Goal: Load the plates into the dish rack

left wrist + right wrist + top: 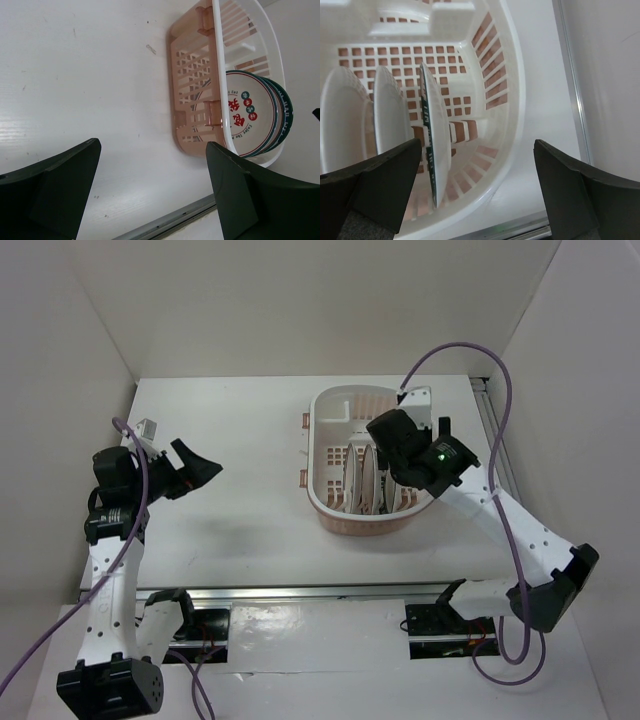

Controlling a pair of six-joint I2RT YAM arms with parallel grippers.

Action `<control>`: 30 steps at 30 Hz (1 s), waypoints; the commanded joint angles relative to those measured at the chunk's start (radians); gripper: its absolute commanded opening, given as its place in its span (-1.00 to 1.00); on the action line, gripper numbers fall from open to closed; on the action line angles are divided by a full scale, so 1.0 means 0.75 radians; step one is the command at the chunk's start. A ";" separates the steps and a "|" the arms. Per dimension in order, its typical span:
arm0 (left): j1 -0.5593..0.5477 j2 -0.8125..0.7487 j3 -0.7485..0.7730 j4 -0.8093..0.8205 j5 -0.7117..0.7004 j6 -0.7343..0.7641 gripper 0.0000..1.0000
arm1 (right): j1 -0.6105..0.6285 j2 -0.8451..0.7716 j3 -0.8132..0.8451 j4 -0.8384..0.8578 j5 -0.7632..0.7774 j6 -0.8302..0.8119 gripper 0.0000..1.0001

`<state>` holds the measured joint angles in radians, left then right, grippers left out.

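The dish rack [330, 502] stands right of the table's centre, an oval white and pale pink basket [492, 75]. Three plates [366, 480] stand on edge inside it, side by side. In the right wrist view the teal-rimmed plate [433, 135] is rightmost, with two white plates [390, 112] to its left. My right gripper [477, 187] hangs open well above the rack's right side; the teal-rimmed plate sits close to its left finger [375, 185], untouched. In the left wrist view the red-motif plate [247, 117] faces the camera. My left gripper [200, 465] is open and empty, well left of the rack.
The rack [195, 85] has a raised white compartment [345, 405] at its far end. A metal rail [320, 592] runs along the table's near edge. White walls enclose the table on three sides. Purple cables loop over both arms.
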<state>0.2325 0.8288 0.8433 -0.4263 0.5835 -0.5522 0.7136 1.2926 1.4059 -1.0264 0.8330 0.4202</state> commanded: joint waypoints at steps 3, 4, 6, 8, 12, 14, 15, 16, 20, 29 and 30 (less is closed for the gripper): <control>-0.003 0.004 0.015 0.022 0.009 0.037 1.00 | 0.024 -0.073 0.197 -0.106 -0.035 0.039 1.00; -0.003 0.004 0.027 0.010 0.009 0.037 1.00 | 0.040 -0.095 0.262 -0.106 -0.051 0.027 1.00; -0.003 0.004 0.039 -0.006 -0.023 0.037 1.00 | 0.055 -0.153 0.316 -0.121 -0.098 0.013 1.00; -0.003 -0.009 0.072 -0.049 -0.056 0.037 1.00 | 0.067 -0.200 0.371 -0.141 -0.112 0.012 1.00; -0.015 -0.082 0.105 -0.117 -0.182 0.037 1.00 | 0.067 -0.363 0.383 -0.222 -0.115 -0.016 1.00; -0.028 -0.121 0.117 -0.141 -0.183 0.037 1.00 | 0.067 -0.414 0.337 -0.257 -0.090 -0.016 1.00; -0.028 -0.150 0.117 -0.164 -0.195 0.037 1.00 | 0.055 -0.461 0.286 -0.296 -0.070 -0.016 1.00; -0.028 -0.166 0.133 -0.176 -0.195 0.037 1.00 | 0.055 -0.484 0.285 -0.315 -0.057 -0.002 1.00; -0.028 -0.225 0.209 -0.286 -0.260 0.053 1.00 | 0.022 -0.592 0.165 -0.358 -0.069 0.012 1.00; -0.083 -0.342 0.371 -0.471 -0.324 0.053 1.00 | -0.113 -0.793 0.195 -0.354 -0.243 -0.024 1.00; -0.097 -0.354 0.387 -0.487 -0.324 0.053 1.00 | -0.127 -0.811 0.195 -0.354 -0.260 -0.024 1.00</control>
<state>0.1768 0.5758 1.0885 -0.7517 0.3672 -0.5259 0.6437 0.7094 1.5352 -1.2682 0.6865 0.4213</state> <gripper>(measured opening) 1.001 0.999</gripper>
